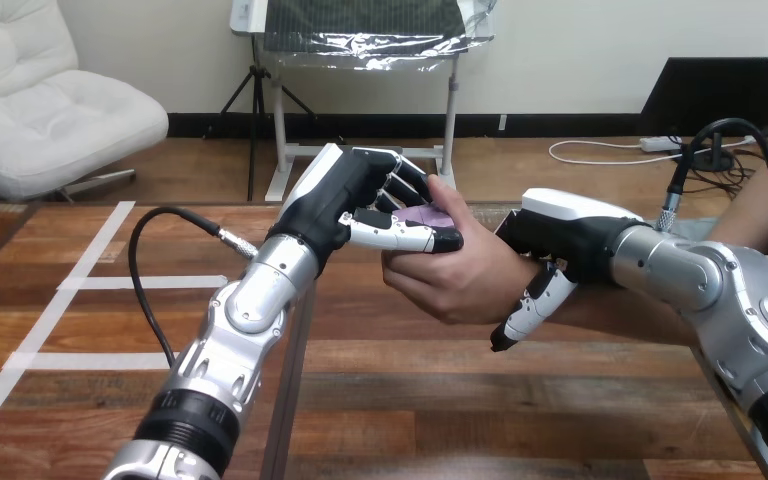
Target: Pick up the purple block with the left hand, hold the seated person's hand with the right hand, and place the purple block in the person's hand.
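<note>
2 robot hands and 1 human hand crowd the middle of the scene, above the wooden desk (410,400). White tape lines (90,283) run across the desk's left part, well apart from the hands, with the silver left arm (250,300) rising past them. The person's hand (450,275) reaches in from the right and hangs above the desk, its palm turned toward the left hand, and it stands right against the block. That hand and the robot's own thumb cover most of the block.

Now the left hand (345,205): its fingers (405,180) are curled over the top and its thumb (400,237) lies straight across underneath, pinching the purple block (426,214) between them. Just a small purple patch shows in the gap, right at the fingertips. The block touches the person's hand, just below that hand's raised thumb.

Over on the right, the right hand (560,235) sits on top of the person's wrist, at the end of the right arm (700,280). Whether it actually grips that wrist I cannot tell from this angle.
</note>
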You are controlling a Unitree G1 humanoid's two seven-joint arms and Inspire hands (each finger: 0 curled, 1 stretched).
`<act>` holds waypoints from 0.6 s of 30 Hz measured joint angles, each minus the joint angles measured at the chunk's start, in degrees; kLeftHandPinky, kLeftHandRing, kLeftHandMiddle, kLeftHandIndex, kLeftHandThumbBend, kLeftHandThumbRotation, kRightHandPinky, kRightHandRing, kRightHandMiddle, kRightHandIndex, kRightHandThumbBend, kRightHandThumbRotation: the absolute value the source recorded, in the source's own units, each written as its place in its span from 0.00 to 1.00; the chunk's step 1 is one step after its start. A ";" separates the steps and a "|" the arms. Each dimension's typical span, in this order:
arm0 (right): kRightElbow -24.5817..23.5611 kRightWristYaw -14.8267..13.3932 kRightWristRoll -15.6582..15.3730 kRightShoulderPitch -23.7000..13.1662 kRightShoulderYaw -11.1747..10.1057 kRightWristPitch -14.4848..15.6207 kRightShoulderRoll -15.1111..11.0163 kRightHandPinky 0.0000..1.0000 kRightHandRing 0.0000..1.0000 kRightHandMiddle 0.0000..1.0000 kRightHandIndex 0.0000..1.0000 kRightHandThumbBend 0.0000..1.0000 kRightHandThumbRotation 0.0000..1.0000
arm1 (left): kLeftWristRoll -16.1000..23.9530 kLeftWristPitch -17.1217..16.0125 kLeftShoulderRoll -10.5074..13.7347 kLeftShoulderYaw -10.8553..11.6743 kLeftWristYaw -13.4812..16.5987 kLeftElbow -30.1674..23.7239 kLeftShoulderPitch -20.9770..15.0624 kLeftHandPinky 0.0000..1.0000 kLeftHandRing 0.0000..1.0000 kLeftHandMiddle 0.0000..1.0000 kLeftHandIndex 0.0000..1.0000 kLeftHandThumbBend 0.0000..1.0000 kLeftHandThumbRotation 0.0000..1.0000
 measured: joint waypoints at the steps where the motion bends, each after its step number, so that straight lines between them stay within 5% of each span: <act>1: -0.12 0.12 0.04 0.07 -0.04 0.03 -0.06 0.33 0.42 0.50 0.48 0.84 0.17 | -0.15 0.08 0.04 0.02 -0.27 -0.20 0.06 0.49 0.59 0.62 0.61 0.70 0.31; 18: -3.18 1.43 1.14 0.98 -0.75 -0.34 -0.54 0.43 0.52 0.59 0.62 0.92 0.37 | -0.02 0.19 0.77 -0.44 -2.26 -6.45 3.91 0.58 0.69 0.72 0.71 0.76 0.70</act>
